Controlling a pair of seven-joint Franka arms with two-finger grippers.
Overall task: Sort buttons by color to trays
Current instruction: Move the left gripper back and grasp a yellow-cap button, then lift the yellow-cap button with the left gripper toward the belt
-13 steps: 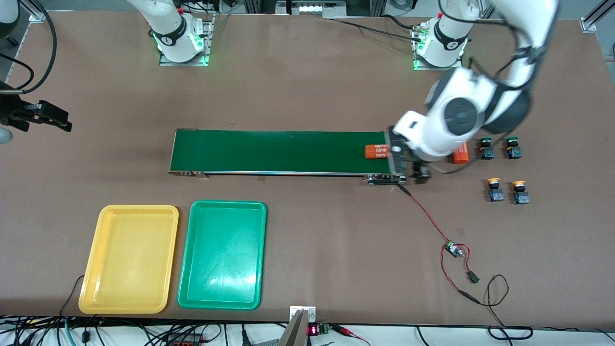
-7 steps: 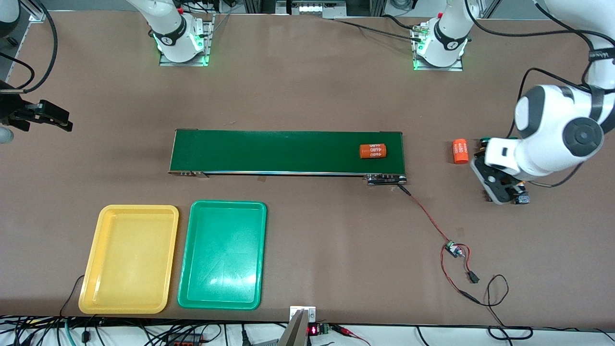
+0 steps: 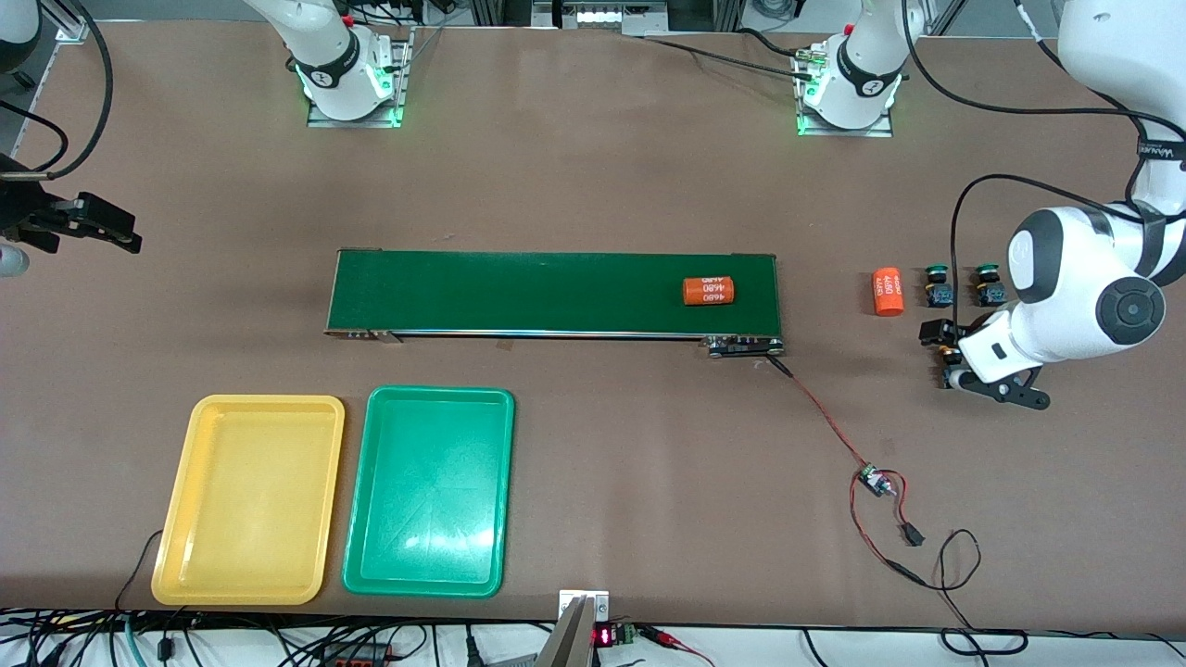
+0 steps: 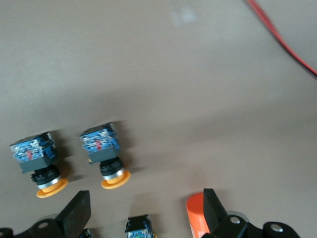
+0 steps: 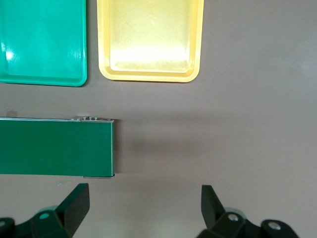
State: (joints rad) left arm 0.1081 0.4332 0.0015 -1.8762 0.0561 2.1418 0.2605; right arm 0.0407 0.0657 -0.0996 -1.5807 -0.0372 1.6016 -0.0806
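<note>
Small dark blue-black blocky push-buttons with yellow round caps (image 4: 104, 156) are seen under the spread-fingered left hand (image 4: 143, 215); the orange cylinder's (image 3: 709, 291) white print possibly reads "4680"; the right hand (image 5: 143, 210) is held apart too.

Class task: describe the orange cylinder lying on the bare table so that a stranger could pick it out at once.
Start at the long dark-green conveyor belt. Past its end toward the left arm's end of the table, an orange cylinder with white print lies on the brown tabletop. Its twin lies on the belt; the neighbouring small green-capped push buttons are smaller and dark-bodied.

Brown table (image 3: 593, 167) carrying the sorting set-up
Lying on it: conveyor belt (image 3: 519, 292), yellow tray (image 3: 248, 500), green tray (image 3: 428, 491), orange cylinder (image 3: 888, 292), green buttons (image 3: 938, 287), yellow buttons (image 4: 104, 153), red-black wire (image 3: 834, 421)
</note>
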